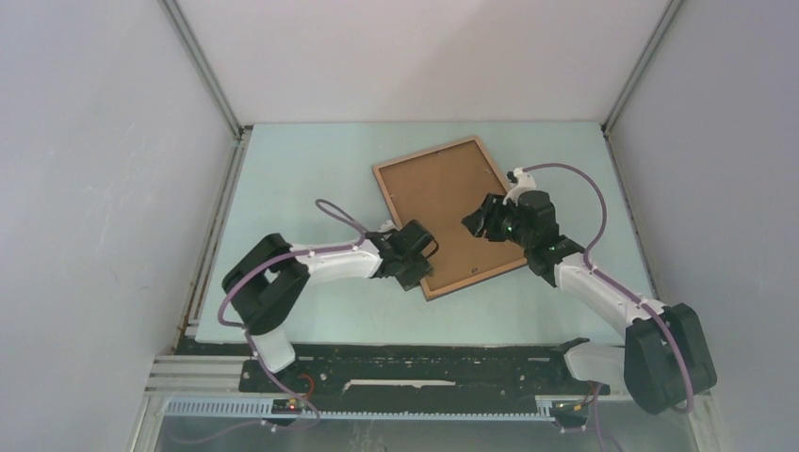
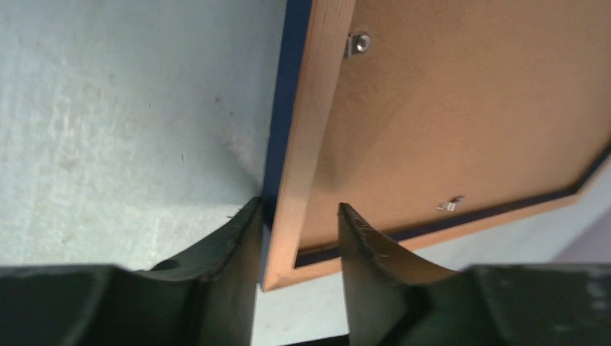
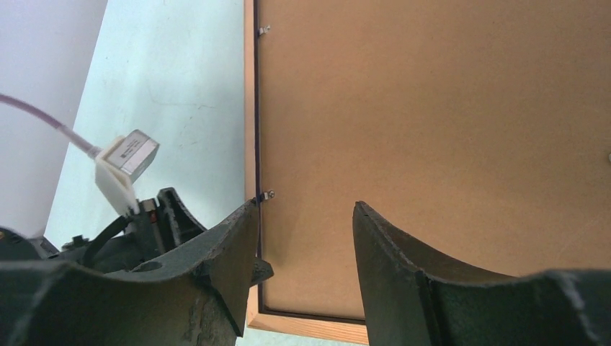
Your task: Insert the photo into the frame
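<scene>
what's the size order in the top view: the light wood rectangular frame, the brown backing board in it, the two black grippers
1. light wood rectangular frame
2. brown backing board, just smaller, set inside it
3. left gripper and right gripper: look about alike, so not ranked

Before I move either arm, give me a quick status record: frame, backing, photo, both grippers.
frame: flat on the table, light wood face up, set at an angle
backing board: seated in the frame, metal clips along its edge
photo: not visible in any view
left gripper: open, jaws straddling the frame's rail by its near corner
right gripper: open, over the backing board, nothing held
</scene>
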### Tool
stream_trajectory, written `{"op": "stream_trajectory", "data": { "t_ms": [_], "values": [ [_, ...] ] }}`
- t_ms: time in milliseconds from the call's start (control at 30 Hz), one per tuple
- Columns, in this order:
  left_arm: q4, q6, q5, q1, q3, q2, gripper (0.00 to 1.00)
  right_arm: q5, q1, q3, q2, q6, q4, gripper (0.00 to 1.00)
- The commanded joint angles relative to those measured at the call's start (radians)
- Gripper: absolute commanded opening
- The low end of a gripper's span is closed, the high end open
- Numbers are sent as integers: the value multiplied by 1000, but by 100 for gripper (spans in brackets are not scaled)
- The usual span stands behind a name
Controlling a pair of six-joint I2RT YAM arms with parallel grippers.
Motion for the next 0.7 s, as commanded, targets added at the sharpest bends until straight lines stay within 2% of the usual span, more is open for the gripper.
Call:
{"op": "stream_trajectory", "data": {
  "t_ms": [0, 133, 233, 367, 467, 567, 667],
  "values": [
    [-138, 66, -44, -6, 152, 79, 35, -12, -13, 1, 5, 5, 46, 59],
    [-177, 80, -85, -1, 144, 70, 23, -25, -22, 1, 6, 11, 47, 59],
    [-190, 116, -92, 11, 154, 77, 21, -25, -24, 1, 6, 14, 46, 59],
    [-216, 240, -107, 25, 199, 103, 1, -27, -25, 1, 15, 19, 49, 59],
    [-241, 374, -125, 41, 237, 110, 0, -33, -31, 1, 17, 24, 49, 59],
    [-281, 510, -241, 61, 267, 100, 0, -39, -33, 1, 19, 28, 50, 59],
    [-224, 674, -263, 96, 251, 87, 0, -55, -34, 1, 29, 33, 59, 59]
  ]
}}
